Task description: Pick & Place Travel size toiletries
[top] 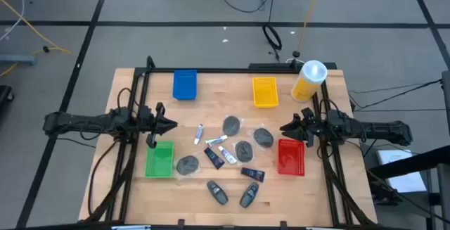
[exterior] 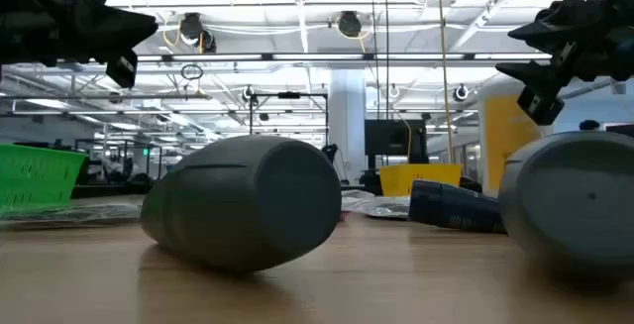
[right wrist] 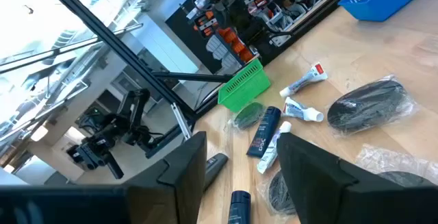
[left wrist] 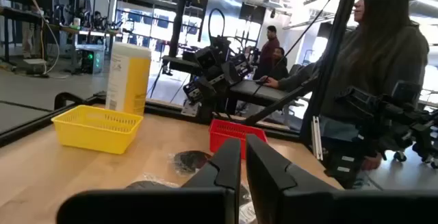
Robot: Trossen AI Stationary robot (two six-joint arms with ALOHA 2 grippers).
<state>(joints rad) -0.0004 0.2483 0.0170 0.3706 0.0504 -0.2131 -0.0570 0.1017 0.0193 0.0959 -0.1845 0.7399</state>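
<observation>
toiletries: the travel size toiletries (top: 226, 152) lie loose on the table's (top: 126, 195) middle, between the four trays, none of them in a tray yet
pads: grey wrapped pads (top: 232, 125) sit nearer the far side, one more beside the green tray
tubes: small white tubes (top: 199, 133) and dark-blue mini tubes (top: 214, 158) cluster in the centre, some touching
oblong pieces: two dark-grey oblong pieces (top: 217, 193) lie nearest the front edge
trays: blue tray (top: 184, 84), yellow tray (top: 264, 92), green tray (top: 159, 159), red tray (top: 290, 156) ring the pile, likely as sorting bins
bottle: yellow bottle (top: 309, 81) stands apart at a far corner
left gripper (top: 171, 125): raised, fingers pressed together, empty
right gripper (top: 285, 128): raised, fingers parted, empty, likely readied for a first pick
</observation>
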